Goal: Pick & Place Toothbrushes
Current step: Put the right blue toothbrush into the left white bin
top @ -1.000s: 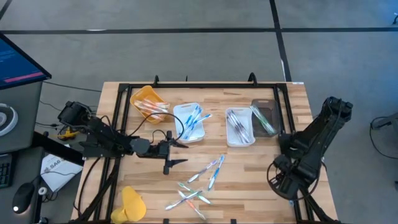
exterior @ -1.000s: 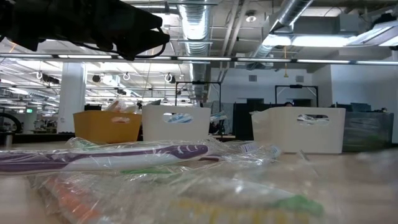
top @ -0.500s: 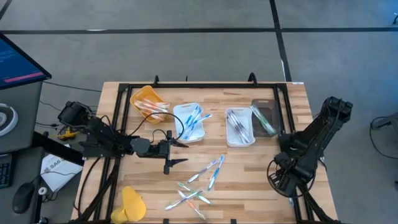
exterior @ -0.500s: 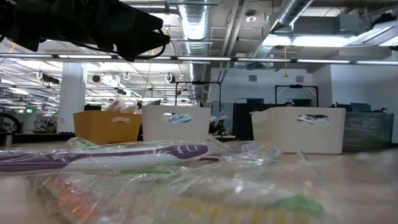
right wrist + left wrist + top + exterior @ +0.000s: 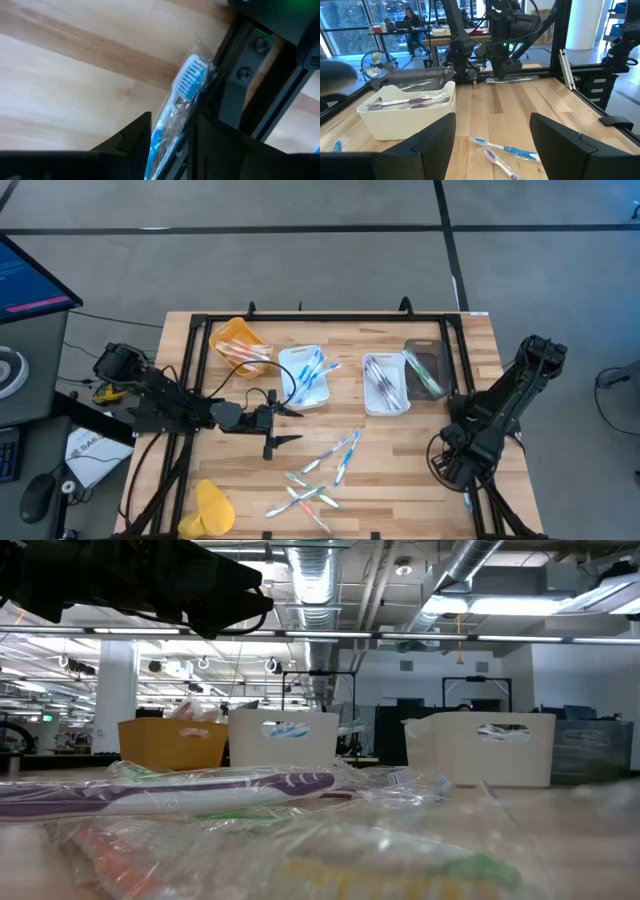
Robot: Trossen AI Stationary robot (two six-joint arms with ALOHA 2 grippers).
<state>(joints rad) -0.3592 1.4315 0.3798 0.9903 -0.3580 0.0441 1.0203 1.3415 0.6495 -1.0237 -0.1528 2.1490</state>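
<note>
My right gripper (image 5: 464, 486) is low at the table's near right corner, beside the black frame rail (image 5: 250, 95). It is part open around a blue toothbrush in clear wrap (image 5: 181, 100). My left gripper (image 5: 282, 427) is open and empty above the table's left middle, and it also shows in its own wrist view (image 5: 492, 150). Several loose wrapped toothbrushes (image 5: 322, 472) lie flat on the wood near the front. More lie in the yellow tray (image 5: 236, 340), two white trays (image 5: 303, 376) (image 5: 385, 385) and the dark tray (image 5: 425, 368). My right gripper has the wrapped blue toothbrush's handle (image 5: 162, 132) between its two fingers, below the bristle head (image 5: 189, 80). The fingers lie along the toothbrush. The head sticks out past the fingertips, next to the frame rail. Whether the toothbrush is off the wood, I cannot tell.
A black frame (image 5: 200, 360) runs around the table. A yellow thing (image 5: 212, 505) lies at the near left corner. In the low view, wrapped toothbrushes (image 5: 170, 790) lie close in front and the trays (image 5: 283, 737) stand behind. Bare wood lies between the trays and the loose toothbrushes.
My right arm has come down a little, low beside the frame rail. My left arm and the loose toothbrushes have kept still.
</note>
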